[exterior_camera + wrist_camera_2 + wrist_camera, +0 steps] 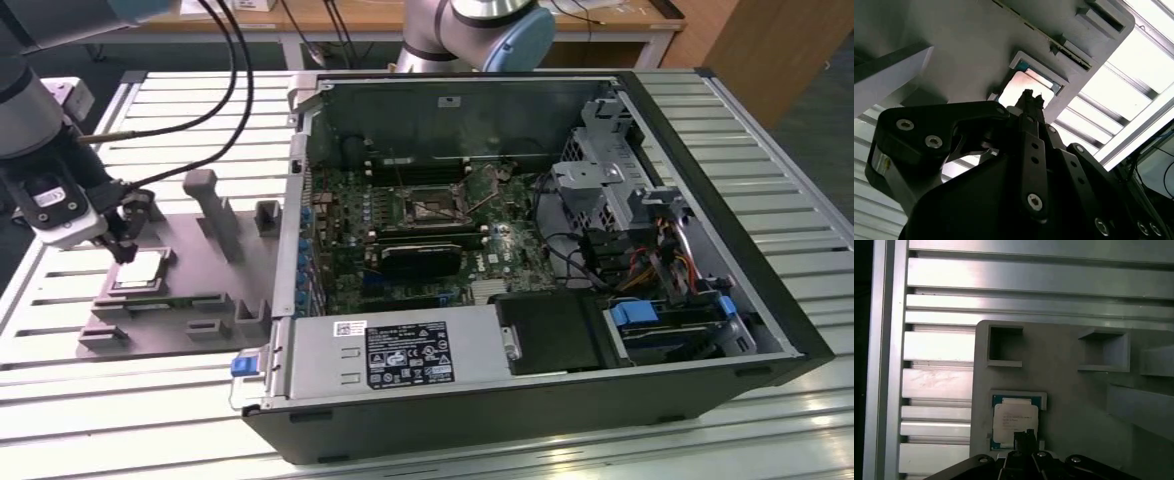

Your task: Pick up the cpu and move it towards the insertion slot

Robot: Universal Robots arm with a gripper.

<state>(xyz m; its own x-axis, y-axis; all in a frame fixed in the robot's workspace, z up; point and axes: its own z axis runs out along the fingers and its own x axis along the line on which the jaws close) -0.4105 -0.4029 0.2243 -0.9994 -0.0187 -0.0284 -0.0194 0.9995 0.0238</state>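
The gripper (120,248) is poised right at the cpu (140,270), which lies in a grey fixture (187,278) at nine o'clock from the case (467,430). Its grip is empty. The slot (430,208) sits well apart, inside the case.

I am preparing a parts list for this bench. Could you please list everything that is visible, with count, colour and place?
cpu: one, silver-grey, in a recess of the fixture plate.
fixture plate: one, grey, on the table, at the exterior view's left of the computer case.
insertion slot: one, silvery frame with dark centre, on the board inside the case.
computer case: one, black, lying open on the table.
power supply: one, silver, along the case's near edge.
table: one, pale slatted metal.
gripper: one, black, over the cpu's edge; contact unclear.
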